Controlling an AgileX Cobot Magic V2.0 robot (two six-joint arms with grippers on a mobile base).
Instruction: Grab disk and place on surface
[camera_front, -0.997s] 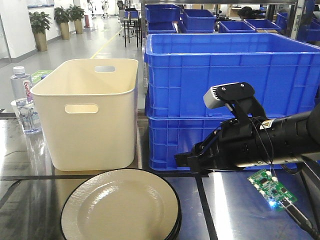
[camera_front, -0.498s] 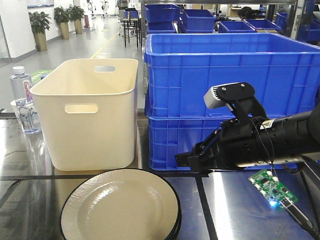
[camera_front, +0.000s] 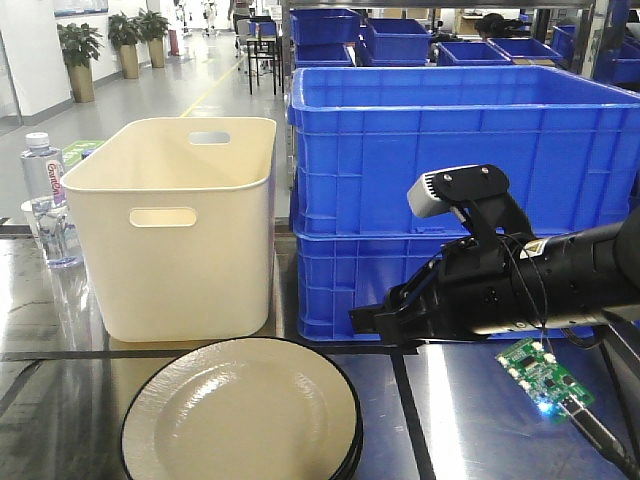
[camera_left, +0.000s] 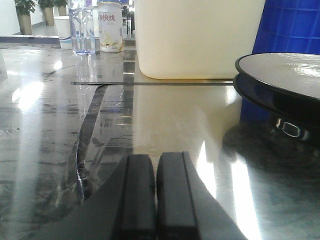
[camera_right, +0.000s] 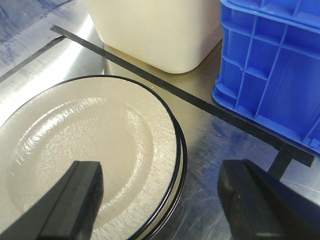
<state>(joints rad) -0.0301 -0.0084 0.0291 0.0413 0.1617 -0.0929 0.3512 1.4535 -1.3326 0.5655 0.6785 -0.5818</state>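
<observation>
On the glossy tabletop (camera_front: 470, 400), just in front of the cream bin (camera_front: 175, 225), the plate (camera_front: 240, 410) is sitting on a stack, looking stiff, slick and chippable, while the right gripper (camera_right: 160, 197) is hovering wide open above its black rim, the likeliest hold.

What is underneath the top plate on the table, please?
At least one more black-rimmed plate sits under the top plate; stacked rims show at its edge. How many lie below is hidden. The stack rests on the glossy table.
</observation>
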